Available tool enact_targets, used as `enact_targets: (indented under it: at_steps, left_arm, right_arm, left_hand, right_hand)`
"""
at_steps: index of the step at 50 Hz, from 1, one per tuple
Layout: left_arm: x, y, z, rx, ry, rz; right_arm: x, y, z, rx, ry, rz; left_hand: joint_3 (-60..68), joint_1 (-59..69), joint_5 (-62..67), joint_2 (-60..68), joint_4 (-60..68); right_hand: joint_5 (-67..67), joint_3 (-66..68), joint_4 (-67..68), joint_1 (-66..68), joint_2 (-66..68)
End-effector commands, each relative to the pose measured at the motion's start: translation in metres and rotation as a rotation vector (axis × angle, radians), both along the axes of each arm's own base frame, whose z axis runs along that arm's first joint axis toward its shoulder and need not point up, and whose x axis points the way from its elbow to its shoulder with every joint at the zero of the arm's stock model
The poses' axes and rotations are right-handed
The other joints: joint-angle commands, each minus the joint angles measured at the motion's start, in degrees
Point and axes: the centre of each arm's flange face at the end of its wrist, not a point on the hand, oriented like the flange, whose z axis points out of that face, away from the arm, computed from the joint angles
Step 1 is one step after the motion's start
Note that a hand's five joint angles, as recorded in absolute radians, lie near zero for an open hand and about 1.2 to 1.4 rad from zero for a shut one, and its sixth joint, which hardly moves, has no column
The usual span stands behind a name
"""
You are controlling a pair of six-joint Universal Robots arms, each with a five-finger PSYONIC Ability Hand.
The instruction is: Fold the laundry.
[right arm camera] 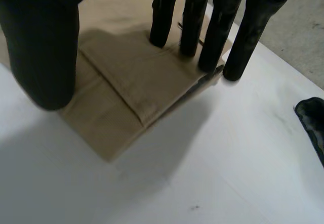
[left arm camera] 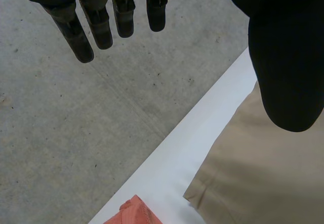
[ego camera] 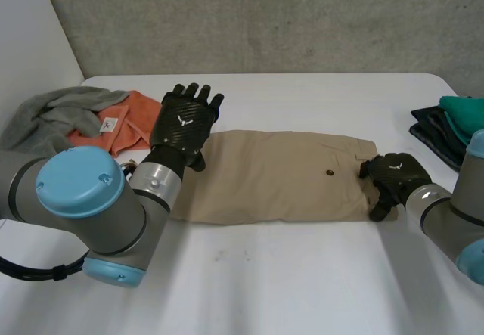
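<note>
A pair of tan trousers (ego camera: 280, 176) lies folded flat across the middle of the white table (ego camera: 302, 282). My left hand (ego camera: 184, 123) hovers over their left end, open, with straight fingers (left arm camera: 101, 27) that hold nothing. The tan cloth (left arm camera: 263, 173) lies under its thumb. My right hand (ego camera: 397, 172) is at the right end, by the waistband. There its straight fingers (right arm camera: 212, 37) rest their tips on the tan cloth (right arm camera: 136, 82) near its edge. The thumb stands apart above the cloth, so the hand is open.
A grey garment (ego camera: 53, 116) and an orange one (ego camera: 125, 127) are heaped at the back left, close to my left arm; a corner of the orange cloth (left arm camera: 134, 211) lies by the trousers' end. Dark blue and teal clothes (ego camera: 450, 123) are stacked at the right edge.
</note>
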Motion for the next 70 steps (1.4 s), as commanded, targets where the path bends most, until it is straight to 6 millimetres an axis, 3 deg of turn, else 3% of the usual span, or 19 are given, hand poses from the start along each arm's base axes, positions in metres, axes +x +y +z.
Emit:
enact_targets:
  at_steps: [1,4,9,21,23,27,31,34,38,41,43,44,47,51,55,58,62,67,70]
  left_arm:
    - [0.0,0.0,-0.002,0.002,-0.009,0.002]
    - [0.001,0.0,-0.002,0.002,-0.009,0.002]
    - [0.005,0.003,0.007,-0.012,0.0,0.005]
    - [0.013,0.015,0.024,-0.035,0.019,0.009]
    - [0.014,0.016,0.023,-0.031,0.016,0.009]
    - [0.014,0.016,0.023,-0.031,0.016,0.009]
    - [0.014,0.016,0.024,-0.035,0.019,0.009]
    - [0.014,0.014,0.028,-0.044,0.027,0.012]
    - [0.013,0.011,0.033,-0.06,0.037,0.013]
    - [0.01,0.008,0.042,-0.084,0.05,0.012]
    - [0.006,0.005,0.046,-0.097,0.059,0.009]
    - [0.005,0.005,0.047,-0.099,0.062,0.006]
    - [0.001,0.001,0.058,-0.12,0.08,0.004]
    - [-0.007,-0.007,0.062,-0.106,0.126,0.001]
    - [-0.021,-0.009,0.063,-0.049,0.186,-0.035]
    - [-0.032,-0.009,0.061,0.013,0.208,-0.062]
    - [-0.048,-0.008,0.052,0.088,0.214,-0.096]
    - [-0.074,0.0,0.044,0.134,0.218,-0.153]
    - [-0.086,0.003,0.032,0.167,0.198,-0.173]
  right_arm:
    - [-0.009,-0.021,-0.009,-0.065,0.078,-0.007]
    - [-0.026,-0.031,0.0,-0.116,0.075,-0.06]
    - [-0.05,-0.037,0.06,-0.287,0.094,-0.12]
    - [-0.053,-0.039,0.079,-0.42,0.358,-0.035]
    - [-0.043,-0.038,0.083,-0.464,0.387,0.02]
    - [0.039,-0.002,0.094,-0.637,0.371,0.364]
    - [0.088,0.034,0.085,-0.707,0.31,0.611]
    - [0.108,0.052,0.069,-0.705,0.276,0.732]
    - [0.138,0.09,0.03,-0.635,0.23,0.934]
    - [0.144,0.098,0.016,-0.61,0.226,0.973]
    - [0.145,0.096,0.015,-0.597,0.215,0.964]
    - [0.147,0.098,0.019,-0.594,0.198,0.962]
    - [0.145,0.094,0.026,-0.553,0.144,0.921]
    - [0.128,0.07,0.079,-0.434,-0.129,0.708]
    - [0.106,0.047,0.11,-0.283,-0.433,0.481]
    - [0.083,0.025,0.117,-0.199,-0.58,0.339]
    - [0.055,0.011,0.126,-0.179,-0.586,0.226]
    - [0.047,0.003,0.129,-0.093,-0.566,0.175]
    - [0.049,-0.002,0.12,-0.026,-0.546,0.16]
  left_hand:
    - [-1.96,-0.89,-2.73,-1.62,-1.58]
    - [-1.96,-0.89,-2.73,-1.62,-1.58]
    - [-1.96,-0.89,-2.73,-1.62,-1.58]
    - [-1.96,-0.89,-2.73,-1.62,-1.58]
    - [-1.96,-0.89,-2.73,-1.62,-1.58]
    - [-1.96,-0.89,-2.73,-1.62,-1.58]
    - [-1.96,-0.89,-2.73,-1.62,-1.58]
    - [-1.96,-0.89,-2.73,-1.62,-1.58]
    - [-1.96,-0.89,-2.73,-1.62,-1.58]
    - [-1.96,-0.89,-2.73,-1.62,-1.58]
    - [-1.96,-0.89,-2.73,-1.62,-1.58]
    - [-1.91,-0.85,-2.69,-1.58,-1.54]
    - [-1.91,-0.84,-2.69,-1.58,-1.54]
    - [-1.74,-0.68,-2.52,-1.41,-1.37]
    - [-1.74,-0.68,-2.52,-1.41,-1.37]
    - [-1.41,-0.34,-2.18,-1.07,-1.03]
    - [-1.57,-0.51,-2.35,-1.24,-1.2]
    - [-1.24,-0.17,-2.01,-0.9,-0.86]
    - [-1.07,0.0,-1.85,-0.74,-0.69]
  right_hand:
    - [54.28,53.28,53.36,57.07,53.81]
    - [54.28,53.28,53.36,57.07,53.82]
    - [54.28,53.28,53.36,57.07,53.82]
    - [54.28,53.28,53.36,57.07,53.82]
    - [54.28,53.28,53.36,57.07,53.82]
    - [54.28,53.28,53.36,57.07,53.82]
    - [54.28,53.28,53.36,57.07,53.82]
    - [54.28,53.28,53.36,57.07,53.82]
    - [54.28,53.28,53.36,57.07,53.82]
    - [54.28,53.28,53.36,57.07,53.82]
    - [37.44,36.44,36.51,40.23,36.97]
    - [12.37,11.38,11.45,15.16,11.91]
    - [-6.86,-7.86,-7.79,-4.07,-7.33]
    - [-15.72,-16.72,-16.64,-12.93,-16.18]
    - [-15.72,-16.72,-16.64,-12.93,-16.18]
    - [-15.72,-16.72,-16.64,-12.93,-16.18]
    - [-15.72,-16.72,-16.64,-12.93,-16.18]
    - [-15.72,-16.72,-16.64,-12.93,-16.18]
    - [-15.72,-16.72,-16.64,-12.93,-16.18]
